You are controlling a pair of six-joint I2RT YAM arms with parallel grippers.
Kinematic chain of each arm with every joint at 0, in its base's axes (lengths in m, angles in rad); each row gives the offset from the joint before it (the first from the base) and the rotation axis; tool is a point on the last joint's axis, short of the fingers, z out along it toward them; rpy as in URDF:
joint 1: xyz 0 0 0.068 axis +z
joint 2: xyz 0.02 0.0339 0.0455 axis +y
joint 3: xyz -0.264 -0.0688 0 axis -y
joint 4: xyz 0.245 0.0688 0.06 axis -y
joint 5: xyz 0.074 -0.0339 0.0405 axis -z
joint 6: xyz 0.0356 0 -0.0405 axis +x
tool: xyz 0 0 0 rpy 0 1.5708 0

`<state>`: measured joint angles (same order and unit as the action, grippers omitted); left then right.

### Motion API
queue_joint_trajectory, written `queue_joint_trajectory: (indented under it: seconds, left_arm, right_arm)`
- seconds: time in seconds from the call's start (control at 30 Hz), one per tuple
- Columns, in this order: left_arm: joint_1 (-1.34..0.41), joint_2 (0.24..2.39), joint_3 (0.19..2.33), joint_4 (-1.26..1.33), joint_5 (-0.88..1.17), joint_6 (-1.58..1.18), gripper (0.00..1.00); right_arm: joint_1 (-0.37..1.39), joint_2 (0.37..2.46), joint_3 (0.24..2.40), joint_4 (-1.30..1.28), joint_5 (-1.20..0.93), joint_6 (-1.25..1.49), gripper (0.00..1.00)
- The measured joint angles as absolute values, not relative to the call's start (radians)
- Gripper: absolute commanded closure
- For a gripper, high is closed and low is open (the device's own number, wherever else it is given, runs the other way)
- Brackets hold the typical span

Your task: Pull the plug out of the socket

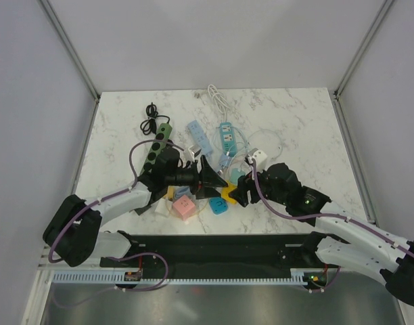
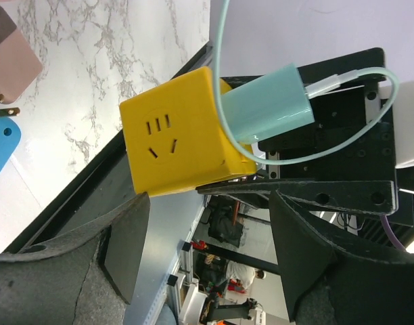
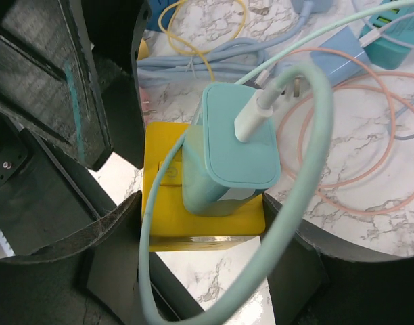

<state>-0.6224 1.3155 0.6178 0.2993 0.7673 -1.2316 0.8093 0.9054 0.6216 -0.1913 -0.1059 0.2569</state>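
A yellow cube socket carries a teal plug with a teal cable looping off its top. My right gripper is shut on the cube, one finger against each side, and holds it over the table. In the left wrist view the cube and the plug lie just past my left gripper, which is open and empty, its fingers wide apart below the cube. In the top view both grippers meet at the cube, left gripper and right gripper.
A pink cube socket and a blue one sit near the front edge. A green power strip, two light blue strips and loose cables lie behind, and a white adapter lies left of the pink cube. A black bar runs along the table front.
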Motion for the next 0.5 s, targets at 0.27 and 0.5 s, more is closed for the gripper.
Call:
queue_joint_trajectory:
  seconds: [0.27,0.5]
  left_arm:
    - [-0.65,1.357,0.622,0.293,0.75,-1.256,0.24]
    - [-0.663,1.378,0.624,0.3,0.741,-1.286,0.25]
  right_arm:
    - [0.81,0.893,0.622,-0.199,-0.083,0.253,1.0]
    - [0.818,0.885,0.622,-0.181,-0.081,0.261,1.0]
